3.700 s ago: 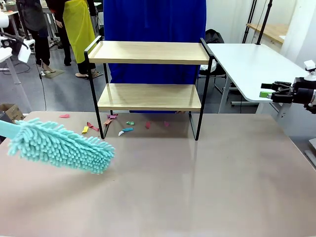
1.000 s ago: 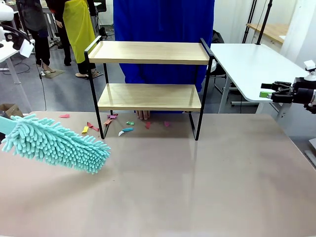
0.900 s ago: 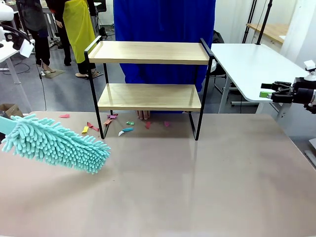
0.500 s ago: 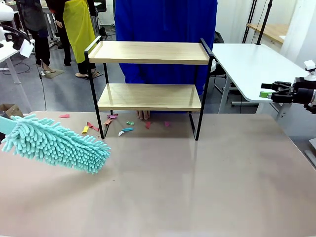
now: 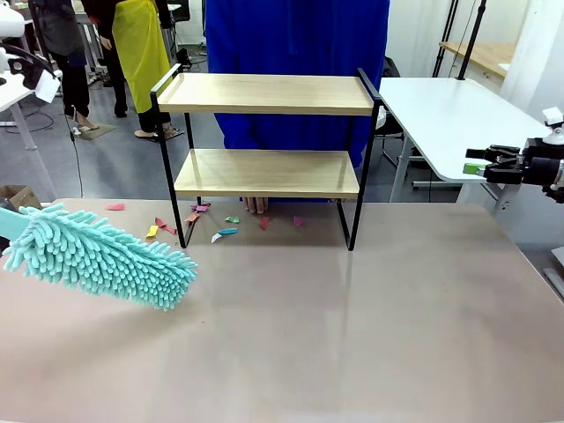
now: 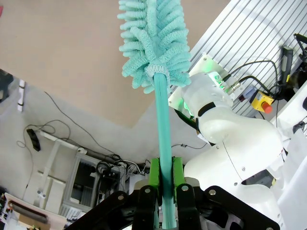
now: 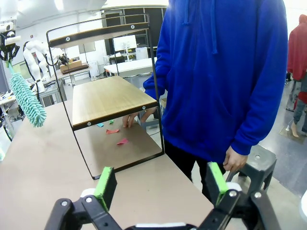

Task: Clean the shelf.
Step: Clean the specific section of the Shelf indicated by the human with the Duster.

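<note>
**Open fingers face the shelf as a hand reaches underneath**

The right gripper (image 7: 160,168) sits at the bottom edge, its green pads (image 7: 104,184) spread wide with nothing between them. Ahead on the brown table (image 7: 43,167) stands the shelf (image 7: 108,98), seen from its end. A person in a blue hoodie (image 7: 225,72) stands right beside it, one hand (image 7: 135,118) under the lower board, down on the table near pink and teal paper scraps (image 7: 123,141). Far left, a teal duster (image 7: 26,98) hangs head down.

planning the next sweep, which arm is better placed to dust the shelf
Left. The left hand is shut on the teal duster, whose head hangs left of the shelf. The right hand is open, empty and far off to the right.
</note>
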Controlling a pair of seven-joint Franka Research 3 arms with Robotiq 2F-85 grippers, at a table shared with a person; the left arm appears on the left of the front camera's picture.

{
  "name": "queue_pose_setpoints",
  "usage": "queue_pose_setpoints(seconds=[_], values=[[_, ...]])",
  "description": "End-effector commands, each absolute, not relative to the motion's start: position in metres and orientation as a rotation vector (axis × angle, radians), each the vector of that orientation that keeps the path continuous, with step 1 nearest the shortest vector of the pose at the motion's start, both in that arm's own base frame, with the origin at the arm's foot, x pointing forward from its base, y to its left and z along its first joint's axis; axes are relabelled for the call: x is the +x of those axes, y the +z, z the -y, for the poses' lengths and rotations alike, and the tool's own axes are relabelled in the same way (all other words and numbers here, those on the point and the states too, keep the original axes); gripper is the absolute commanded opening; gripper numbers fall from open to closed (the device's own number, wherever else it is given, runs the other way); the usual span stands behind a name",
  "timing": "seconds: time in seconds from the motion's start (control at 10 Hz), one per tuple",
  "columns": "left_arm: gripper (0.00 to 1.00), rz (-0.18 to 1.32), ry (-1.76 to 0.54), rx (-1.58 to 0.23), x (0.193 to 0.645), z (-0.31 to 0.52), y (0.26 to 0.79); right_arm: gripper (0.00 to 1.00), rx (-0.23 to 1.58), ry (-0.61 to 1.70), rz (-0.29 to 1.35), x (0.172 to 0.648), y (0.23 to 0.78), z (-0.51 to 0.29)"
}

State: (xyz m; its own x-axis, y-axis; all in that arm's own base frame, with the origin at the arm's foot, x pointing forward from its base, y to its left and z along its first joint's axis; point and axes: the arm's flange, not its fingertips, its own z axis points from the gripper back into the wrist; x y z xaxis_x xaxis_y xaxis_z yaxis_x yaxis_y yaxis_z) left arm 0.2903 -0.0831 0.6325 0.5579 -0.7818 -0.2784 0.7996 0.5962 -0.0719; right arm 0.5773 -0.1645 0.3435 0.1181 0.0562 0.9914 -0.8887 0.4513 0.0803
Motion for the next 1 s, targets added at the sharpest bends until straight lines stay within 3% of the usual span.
queue_pose_setpoints(seconds=[0.0,0.6,0.9], values=[[0.13,-0.238,-0.935,0.045,0.284,0.102,0.631,1.00,0.848,0.843,1.270,0.576,0.346,0.162],[0.13,-0.007,-0.805,-0.240,0.244,0.249,0.621,1.00,0.848,0.843,1.270,0.576,0.346,0.162],[0.13,0.137,-0.567,-0.210,0.241,0.312,0.604,1.00,0.848,0.843,1.270,0.576,0.346,0.162]])
